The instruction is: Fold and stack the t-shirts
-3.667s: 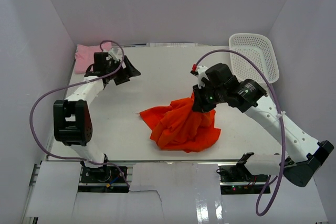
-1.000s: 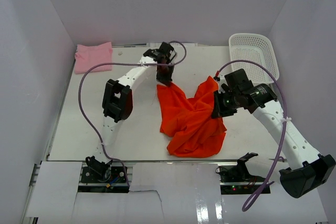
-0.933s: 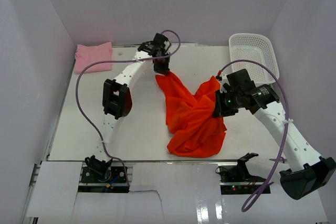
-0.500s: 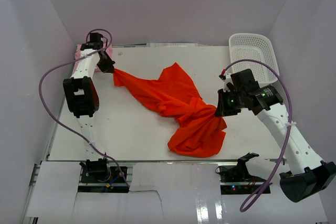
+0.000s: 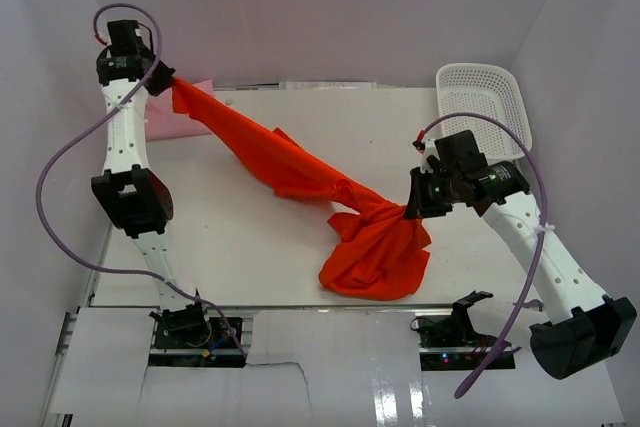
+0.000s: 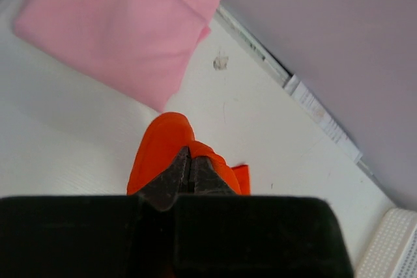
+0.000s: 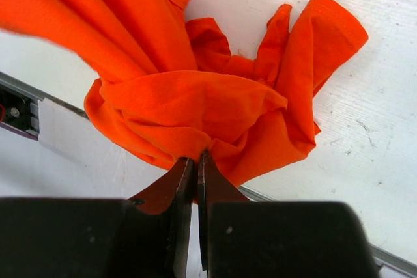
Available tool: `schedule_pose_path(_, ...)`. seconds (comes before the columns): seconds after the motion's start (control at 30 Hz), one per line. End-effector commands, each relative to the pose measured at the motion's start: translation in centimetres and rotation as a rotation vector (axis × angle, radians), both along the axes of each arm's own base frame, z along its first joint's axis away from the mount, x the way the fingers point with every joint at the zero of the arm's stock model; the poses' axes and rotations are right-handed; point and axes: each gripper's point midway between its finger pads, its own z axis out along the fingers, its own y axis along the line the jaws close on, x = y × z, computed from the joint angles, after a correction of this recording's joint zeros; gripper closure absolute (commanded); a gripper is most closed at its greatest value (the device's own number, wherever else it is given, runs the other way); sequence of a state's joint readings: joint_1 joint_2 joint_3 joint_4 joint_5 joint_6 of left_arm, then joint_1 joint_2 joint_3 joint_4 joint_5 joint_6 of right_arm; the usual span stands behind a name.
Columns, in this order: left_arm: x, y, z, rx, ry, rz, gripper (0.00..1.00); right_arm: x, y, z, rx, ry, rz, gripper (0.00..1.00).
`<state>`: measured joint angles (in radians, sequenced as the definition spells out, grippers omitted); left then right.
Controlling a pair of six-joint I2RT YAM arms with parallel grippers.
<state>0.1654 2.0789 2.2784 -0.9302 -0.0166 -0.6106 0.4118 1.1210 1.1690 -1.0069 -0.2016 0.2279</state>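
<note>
We have the left gripper [image 5: 163, 78] and right gripper [image 5: 409, 209] clamped tight on the orange t-shirt [image 5: 290, 169], stretching it out, and next, we reckon, it needs laying flat to fold.

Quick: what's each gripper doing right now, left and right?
Left gripper: shut on the orange shirt.
Right gripper: shut on the same orange shirt.

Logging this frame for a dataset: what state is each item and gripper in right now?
orange t-shirt: unfolded, stretched between both grippers, near end bunched in a heap.
pink t-shirt: folded, lying flat.
basket: nothing visible inside.
left gripper: shut on the orange t-shirt.
right gripper: shut on the orange t-shirt.
</note>
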Motion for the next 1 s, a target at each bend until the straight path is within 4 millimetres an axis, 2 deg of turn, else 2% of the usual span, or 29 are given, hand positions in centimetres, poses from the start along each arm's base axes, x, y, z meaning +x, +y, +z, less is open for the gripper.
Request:
schedule_pose_path(0.0,-1.8,5.7,8.7,0.025,-0.201,0.128,1.0,0.1,0.2,-1.1,0.012,0.013,0.008,0.92)
schedule_pose_path(0.1,-2.7,7.3,9.7,0.037,-0.216,0.16,1.0,0.5,0.0,-2.0,-0.005,0.014,-0.003,0.92)
schedule_pose_path(0.13,-3.1,7.7,9.4,0.035,-0.206,0.169,1.0,0.7,-0.3,-2.1,-0.023,0.01,-0.015,0.92)
schedule_pose_path(0.17,-3.9,8.3,10.2,0.034,-0.22,0.188,1.0,1.5,-1.0,-2.0,-0.04,-0.006,-0.045,0.92)
schedule_pose_path(0.23,-4.6,8.8,10.1,0.038,-0.212,0.205,1.0,2.6,-1.7,-1.6,-0.044,-0.023,-0.075,0.92)
schedule_pose_path(0.27,-5.1,9.1,10.7,0.049,-0.226,0.206,1.0,3.5,-2.4,-1.4,-0.045,-0.031,-0.109,0.92)
schedule_pose_path(0.3,-5.3,9.2,10.8,0.051,-0.226,0.211,1.0,4.3,-2.7,-0.6,-0.04,-0.053,-0.123,0.92)
schedule_pose_path(0.43,-6.1,10.3,11.6,0.056,-0.242,0.226,1.0,6.6,-4.3,0.4,-0.038,-0.078,-0.179,0.92)
schedule_pose_path(0.5,-6.2,10.2,11.9,0.056,-0.25,0.213,1.0,7.4,-4.3,0.6,-0.017,-0.082,-0.178,0.9)
schedule_pose_path(0.53,-6.4,10.1,12.1,0.057,-0.253,0.213,1.0,8.1,-4.1,1.2,-0.003,-0.106,-0.174,0.86)
schedule_pose_path(0.57,-6.3,9.3,12.2,0.034,-0.259,0.177,1.0,8.5,-3.7,1.3,0.012,-0.101,-0.167,0.72)
schedule_pose_path(0.67,-6.4,8.7,12.4,0.015,-0.265,0.155,1.0,8.7,-2.6,1.5,0.067,-0.085,-0.134,0.59)
schedule_pose_path(0.7,-6.4,8.6,12.3,0.01,-0.265,0.147,1.0,8.4,-2.1,1.7,0.093,-0.076,-0.123,0.49)
schedule_pose_path(0.77,-6.5,8.6,12.3,0.017,-0.263,0.144,1.0,7.4,-1.7,1.7,0.104,-0.074,-0.1,0.22)
schedule_pose_path(0.83,-6.5,8.3,12.3,0.015,-0.264,0.133,1.0,6.1,-0.5,1.5,0.101,-0.075,-0.044,0.15)
schedule_pose_path(0.9,-6.5,7.7,12.4,0.012,-0.268,0.116,1.0,4.2,0.0,0.2,0.062,-0.035,-0.029,0.11)
schedule_pose_path(0.93,-6.3,7.2,12.4,0.013,-0.267,0.104,1.0,3.0,1.0,-0.5,0.045,-0.017,0.014,0.09)
schedule_pose_path(0.97,-6.3,6.9,12.4,0.014,-0.268,0.101,1.0,2.1,0.7,-2.3,0.003,0.025,0.003,0.08)
